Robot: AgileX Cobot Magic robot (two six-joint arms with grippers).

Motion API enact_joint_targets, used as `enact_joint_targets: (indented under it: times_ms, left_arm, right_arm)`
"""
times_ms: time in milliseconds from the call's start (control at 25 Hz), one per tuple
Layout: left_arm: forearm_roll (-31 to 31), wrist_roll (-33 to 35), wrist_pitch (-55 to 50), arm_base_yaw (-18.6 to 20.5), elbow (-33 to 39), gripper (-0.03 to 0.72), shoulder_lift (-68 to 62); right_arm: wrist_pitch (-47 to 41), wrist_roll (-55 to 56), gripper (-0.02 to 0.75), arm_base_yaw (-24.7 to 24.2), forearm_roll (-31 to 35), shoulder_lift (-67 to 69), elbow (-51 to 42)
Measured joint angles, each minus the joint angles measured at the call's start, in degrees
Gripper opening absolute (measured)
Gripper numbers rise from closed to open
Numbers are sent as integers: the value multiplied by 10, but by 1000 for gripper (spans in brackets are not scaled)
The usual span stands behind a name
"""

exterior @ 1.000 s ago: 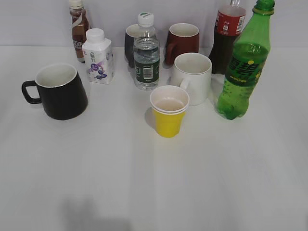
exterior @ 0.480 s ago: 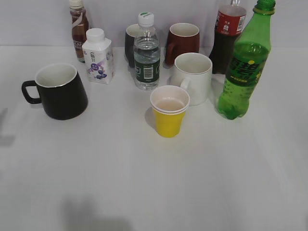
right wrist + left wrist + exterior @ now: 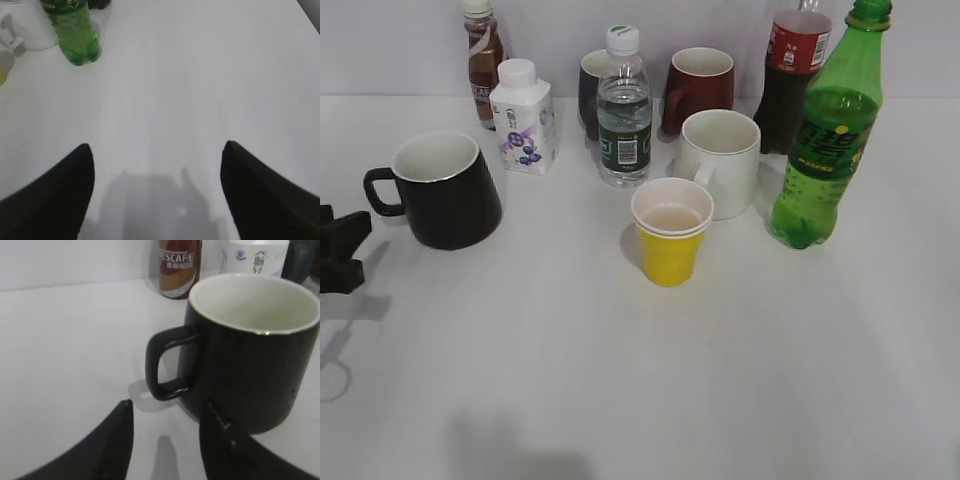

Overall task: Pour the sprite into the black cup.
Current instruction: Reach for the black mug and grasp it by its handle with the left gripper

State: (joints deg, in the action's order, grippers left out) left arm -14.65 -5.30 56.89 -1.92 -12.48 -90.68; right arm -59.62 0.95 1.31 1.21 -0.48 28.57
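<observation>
Beside black cup [image 3: 250, 350], parted left fingers [image 3: 112, 440].

Green sprite bottle [image 3: 825, 140] upright, capped, far right, wide black cup [image 3: 445, 190] upright, empty, handle left

Right gripper [image 3: 157, 192] was spread wide over bare white table [image 3: 200, 75]. Sprite [image 3: 72, 30] stood far left, just beside what looked like a white mug [image 3: 22, 27], partly cropped.
</observation>
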Motion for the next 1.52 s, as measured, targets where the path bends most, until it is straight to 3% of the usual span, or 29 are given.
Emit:
enact_joint_targets:
  times_ms: [320, 960, 1280, 1480, 1520]
  left_arm:
    - [34, 0, 110, 0, -31, 341, -121]
    - [17, 0, 123, -2, -119, 331, -188]
    - [16, 0, 121, -2, -174, 197, -219]
    - [15, 2, 116, -2, -182, 43, -221]
    - [14, 3, 116, -2, -183, 43, -221]
  right_arm:
    - [0, 0, 587, 0, 0, 0, 0]
    - [0, 1, 587, 0, 0, 0, 0]
    - [0, 1, 587, 0, 0, 0, 0]
    - [0, 1, 587, 0, 1, 0, 0]
    - [0, 1, 587, 0, 4, 0, 0]
